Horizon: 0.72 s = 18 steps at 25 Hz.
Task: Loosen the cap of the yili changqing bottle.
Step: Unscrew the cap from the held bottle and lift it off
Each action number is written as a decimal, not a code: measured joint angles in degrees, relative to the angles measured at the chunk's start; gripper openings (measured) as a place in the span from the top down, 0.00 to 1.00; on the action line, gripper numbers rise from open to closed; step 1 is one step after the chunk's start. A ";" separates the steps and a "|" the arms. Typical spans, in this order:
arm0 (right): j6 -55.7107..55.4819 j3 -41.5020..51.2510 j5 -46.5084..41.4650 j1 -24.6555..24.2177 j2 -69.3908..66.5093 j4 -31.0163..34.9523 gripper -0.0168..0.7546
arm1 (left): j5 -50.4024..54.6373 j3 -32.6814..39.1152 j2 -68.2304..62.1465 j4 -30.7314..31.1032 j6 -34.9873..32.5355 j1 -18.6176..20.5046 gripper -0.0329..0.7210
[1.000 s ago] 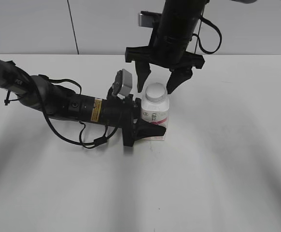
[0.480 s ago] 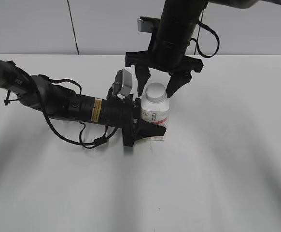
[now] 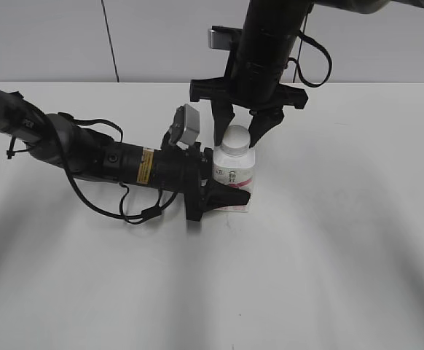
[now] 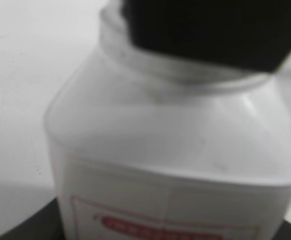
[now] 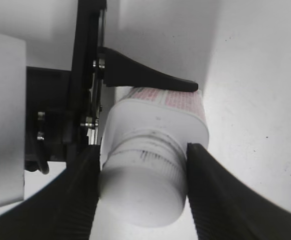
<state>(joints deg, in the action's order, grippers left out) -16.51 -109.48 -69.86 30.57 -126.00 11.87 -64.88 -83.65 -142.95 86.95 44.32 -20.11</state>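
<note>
The yili changqing bottle (image 3: 234,175) stands upright on the white table, white with a pink-red label. My left gripper (image 3: 230,188) reaches in from the left and is shut on the bottle's body; one black finger (image 5: 150,77) shows along the label in the right wrist view. The bottle fills the left wrist view (image 4: 170,165), blurred. The white ribbed cap (image 3: 235,138) sits on the neck. My right gripper (image 3: 239,133) comes down from above, with a finger pressed against each side of the cap (image 5: 144,195), shut on it.
The white table (image 3: 328,248) spreads out to the front and right. A grey wall (image 3: 52,36) with a dark vertical seam stands behind it. The left arm and its cables (image 3: 88,157) lie low across the table's left half.
My right gripper has come down a little and its fingers have closed inward from beside the cap onto its sides. The left gripper and the bottle have not moved.
</note>
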 joint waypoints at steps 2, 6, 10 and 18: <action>0.06 0.00 0.00 0.00 0.00 0.00 0.45 | 0.00 0.00 0.00 0.00 0.00 0.00 0.43; 0.52 0.00 0.00 0.00 0.00 0.00 0.45 | 0.04 0.00 0.00 0.00 0.00 0.00 0.43; 2.25 0.00 -0.13 0.00 0.00 0.00 0.45 | 0.04 0.00 0.00 0.00 0.00 0.00 0.43; 20.16 0.00 -0.46 0.00 0.00 0.05 0.45 | 0.04 0.00 0.00 0.00 0.00 0.00 0.43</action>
<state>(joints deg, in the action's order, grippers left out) 3.65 -109.48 -70.32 30.57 -126.00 11.92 -64.84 -83.65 -142.95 86.95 44.32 -20.11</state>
